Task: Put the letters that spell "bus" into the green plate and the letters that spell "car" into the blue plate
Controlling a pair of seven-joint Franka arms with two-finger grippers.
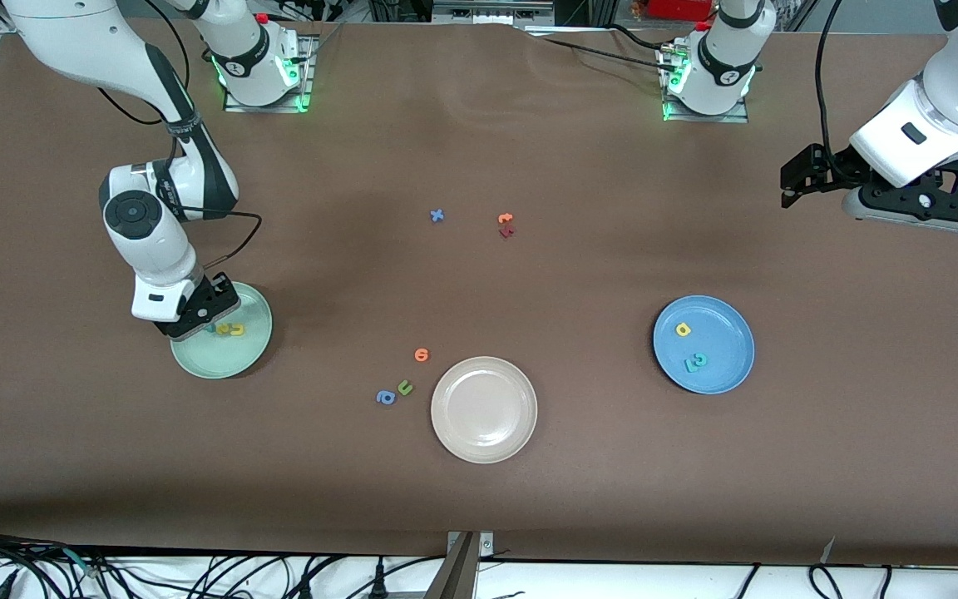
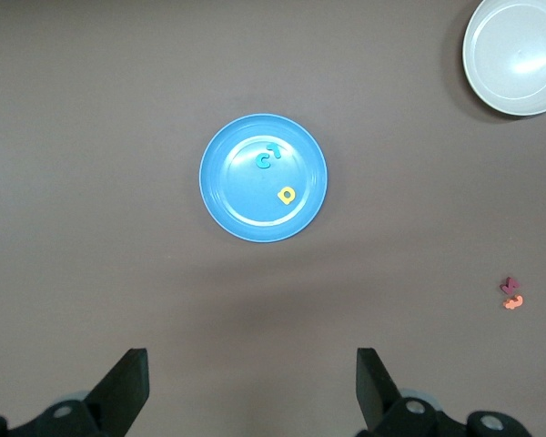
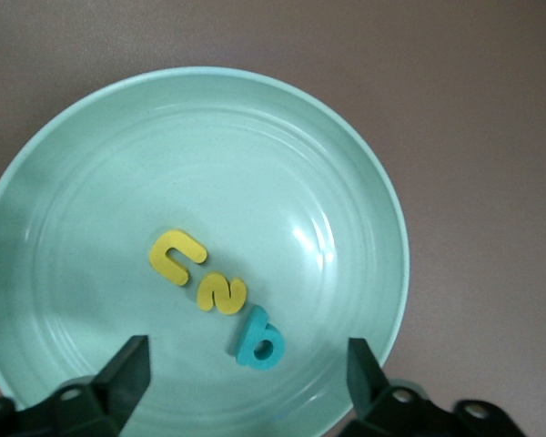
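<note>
On green plate (image 3: 364,182): three letters (image 3: 220,295).

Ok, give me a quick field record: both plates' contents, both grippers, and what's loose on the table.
green plate: yellow u, yellow s, teal b, lying side by side
blue plate: teal c, teal r, yellow a
right gripper: open, low over the green plate, holding nothing
left gripper: open, empty, raised at the left arm's end of the table, waiting
beige plate: nothing in it
loose letters: blue x, orange and dark red pair, orange letter, olive u, blue rounded letter
</note>
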